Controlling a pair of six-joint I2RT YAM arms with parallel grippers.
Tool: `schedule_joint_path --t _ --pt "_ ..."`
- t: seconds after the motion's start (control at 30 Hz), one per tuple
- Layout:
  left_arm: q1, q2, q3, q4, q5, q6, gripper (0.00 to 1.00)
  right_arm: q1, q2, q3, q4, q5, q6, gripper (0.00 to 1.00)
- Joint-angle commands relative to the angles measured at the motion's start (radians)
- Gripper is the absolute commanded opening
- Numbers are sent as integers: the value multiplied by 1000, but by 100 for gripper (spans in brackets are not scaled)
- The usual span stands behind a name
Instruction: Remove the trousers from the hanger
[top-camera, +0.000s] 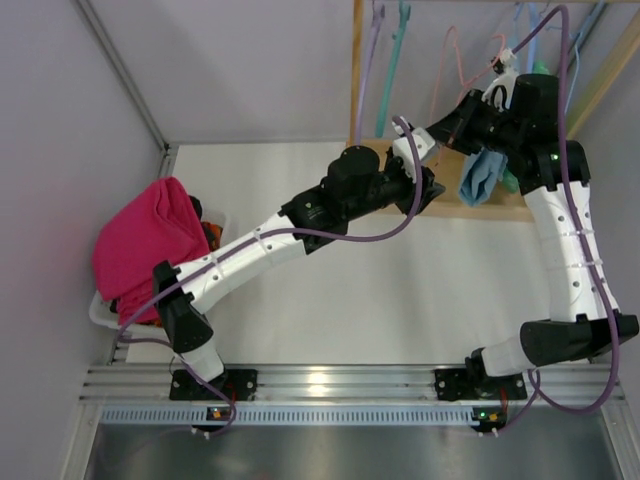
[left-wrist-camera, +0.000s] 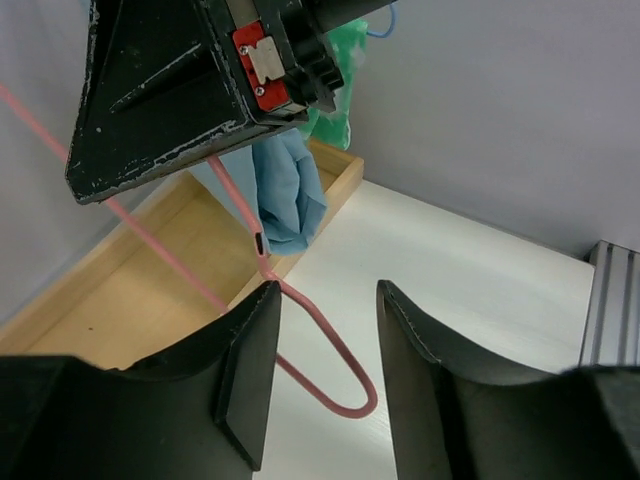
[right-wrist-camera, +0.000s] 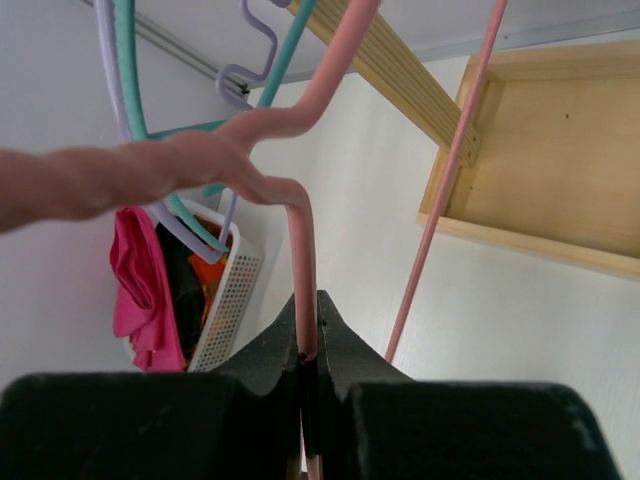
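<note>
Pale lilac walls close in a white surface (top-camera: 400, 290), with both arms reaching toward its far right corner. At the far right sits a shallow light wooden tray (left-wrist-camera: 120, 290); the part of its floor that shows is bare wood.

Above the tray hang the light blue fabric trousers (top-camera: 483, 180), a bunched fold drooping from just under the right tool (right-wrist-camera: 308, 305). How the cloth sits on the wire cannot be told. A crumpled green cloth (left-wrist-camera: 335, 100) hangs just behind it.

The right tool is clenched on the thin pink wire hanger (right-wrist-camera: 305, 250), its two black fingers pressed together on one upright stretch of the wire. The left tool (left-wrist-camera: 325, 300) is released: its fingers stand apart on either side of the hanger's lower looped end, and the wire runs against the tip of one finger (left-wrist-camera: 262, 300) without being clamped.

At the left edge of the surface stands a white perforated plastic basket (right-wrist-camera: 235, 290). A magenta cloth (top-camera: 145, 245) is heaped over its rim and spills down the near side. Inside, an orange item (right-wrist-camera: 205, 285) and something dark show, too hidden to identify.

A lilac hanger (right-wrist-camera: 232, 72) and a teal hanger (right-wrist-camera: 290, 45) hang at the far side, near the pink one.
</note>
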Motion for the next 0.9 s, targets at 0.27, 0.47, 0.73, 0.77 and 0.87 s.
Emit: schedule_joint_path --t 0.27,0.47,0.73,0.77,0.87 --pt "-33 49 68 -19 -154 -91 36 21 -80 -42 49 14 6 0" --pt "-35 46 59 -99 -136 -168 34 23 -97 -36 61 37 -2 0" --pt "-40 7 1 -118 -119 -254 22 23 -94 -21 67 42 6 0" --pt "-38 7 1 -121 -106 -268 19 23 -92 -21 72 39 10 0" --pt "-40 5 10 -119 -89 -297 0 23 -89 -30 96 -1 29 0"
